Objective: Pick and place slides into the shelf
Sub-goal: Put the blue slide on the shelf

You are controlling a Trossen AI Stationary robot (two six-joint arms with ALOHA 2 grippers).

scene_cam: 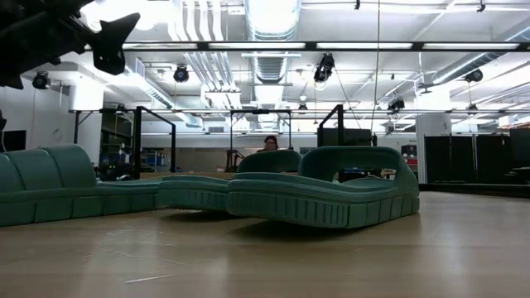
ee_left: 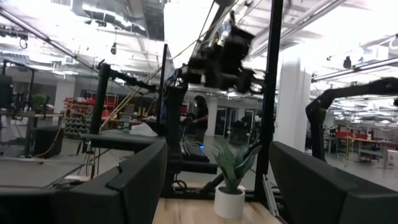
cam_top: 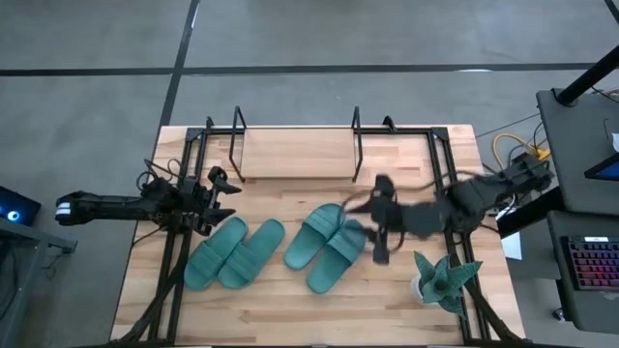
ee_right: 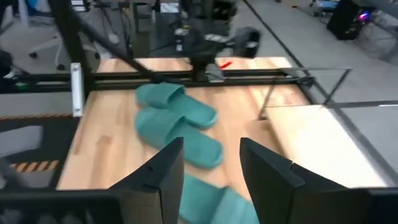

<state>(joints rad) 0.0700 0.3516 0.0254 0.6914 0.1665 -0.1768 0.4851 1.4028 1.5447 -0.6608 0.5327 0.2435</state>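
Note:
Four teal slides lie sole-down on the wooden table. In the high view one pair (cam_top: 232, 255) sits left of centre and the other pair (cam_top: 324, 246) at centre. The shelf (cam_top: 300, 155), a light board framed by black rods, stands at the far edge. My right gripper (cam_top: 373, 220) hovers open just right of the centre pair. In its wrist view the open right gripper (ee_right: 211, 149) has one slide (ee_right: 214, 200) below it and the left pair (ee_right: 177, 118) beyond. My left gripper (cam_top: 225, 186) is open, raised beyond the left pair, and touches nothing.
A teal spiky plant in a white pot (cam_top: 440, 280) stands at the table's right near corner, close to my right arm. Black frame rails (cam_top: 169, 251) run along both table sides. Bare wood lies between the slides and the shelf board.

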